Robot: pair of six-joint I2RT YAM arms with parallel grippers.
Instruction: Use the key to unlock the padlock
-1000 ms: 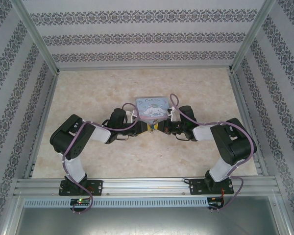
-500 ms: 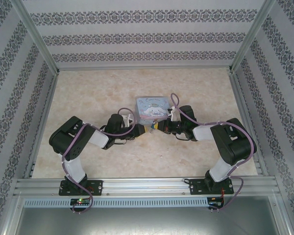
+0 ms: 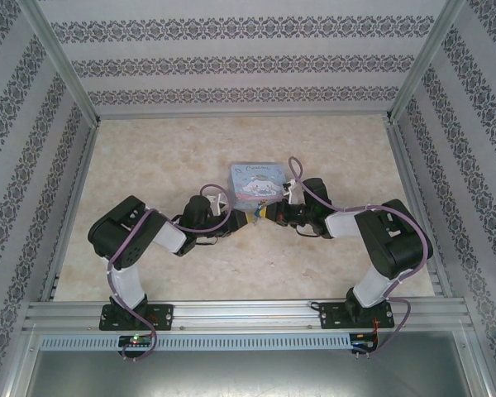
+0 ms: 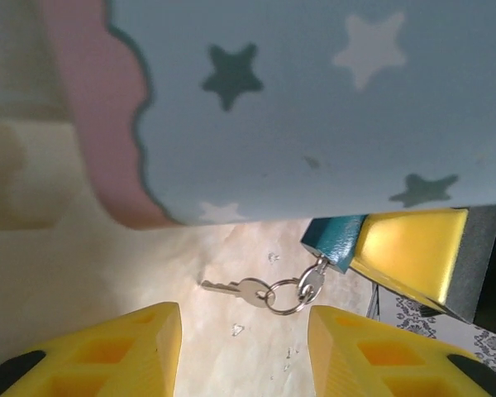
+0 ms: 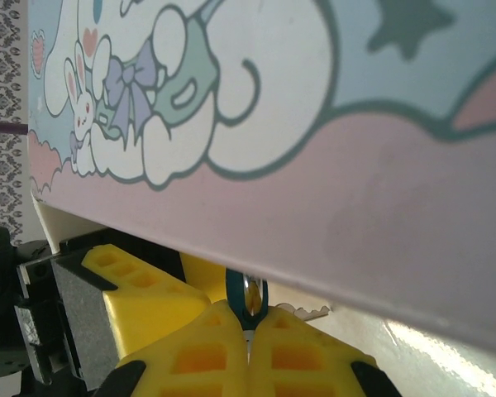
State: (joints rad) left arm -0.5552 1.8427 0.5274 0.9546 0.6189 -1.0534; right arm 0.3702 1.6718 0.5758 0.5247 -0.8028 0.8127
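While the right gripper [image 5: 250,331] pinches the padlock [image 5: 247,298], left gripper [image 4: 242,318] spread apart, key [image 4: 231,289] on its ring [image 4: 285,298], tin [image 3: 252,178] script unreadable

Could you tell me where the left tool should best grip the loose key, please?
Probably its round head, from above, pinching its edges: the key hangs in the air on its ring, its blade pointing away from the ring.

The key [image 4: 230,289] hangs beside the padlock [image 4: 335,237], before the tin box [image 4: 314,107].
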